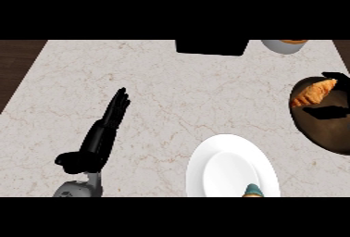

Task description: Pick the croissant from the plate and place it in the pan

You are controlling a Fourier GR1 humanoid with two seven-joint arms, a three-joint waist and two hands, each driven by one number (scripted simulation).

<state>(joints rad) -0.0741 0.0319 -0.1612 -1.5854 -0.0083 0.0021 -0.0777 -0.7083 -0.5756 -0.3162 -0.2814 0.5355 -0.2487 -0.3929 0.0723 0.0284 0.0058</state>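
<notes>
The golden croissant lies over the upper part of the dark brown pan at the right edge. My right hand comes in from the right, mostly out of view. Its fingers sit above the croissant and its thumb just below, open around it. The white plate stands at the lower middle right with no croissant on it. My left hand rests open on the counter at the left, fingers straight and pointing up, far from plate and pan.
A black box-like object stands at the counter's far edge. Beside it is a white cup with something orange inside. A small teal and orange thing shows at the plate's lower rim. Dark wood floor borders the counter at the left.
</notes>
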